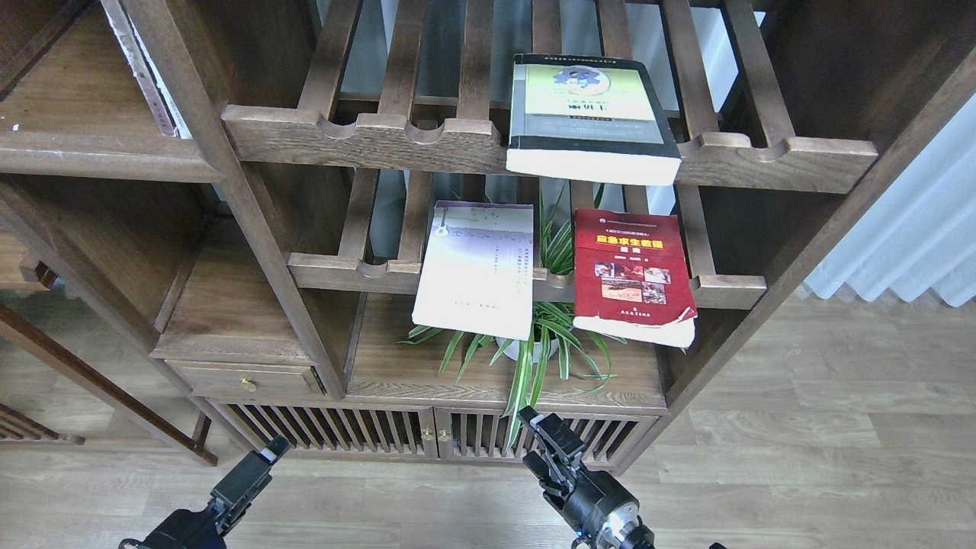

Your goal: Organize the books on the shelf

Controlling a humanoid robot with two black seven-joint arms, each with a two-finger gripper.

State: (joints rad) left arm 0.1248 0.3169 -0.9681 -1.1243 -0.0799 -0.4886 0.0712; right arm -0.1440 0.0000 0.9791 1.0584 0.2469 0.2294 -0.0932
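Three books lie flat on the slatted racks of the dark brown bookcase. The thick black-bordered yellow-green book (591,114) rests on the upper rack and overhangs its front rail. On the lower rack lie the pale lavender-white book (476,271) and, to its right, the red book (633,271) with a yellow title. A flat plank shelf (91,145) with a rounded front edge is at the upper left. My left gripper (263,457) and right gripper (545,431) hang low in front of the cabinet doors, far below the books. Both look dark and end-on, with nothing in them.
A potted spider plant (534,343) stands on the flat board under the lower rack, between the two lower books. A thin pale book (145,72) leans at the upper left. A small drawer (244,379) and slatted cabinet doors (427,435) sit below. Wooden floor lies to the right.
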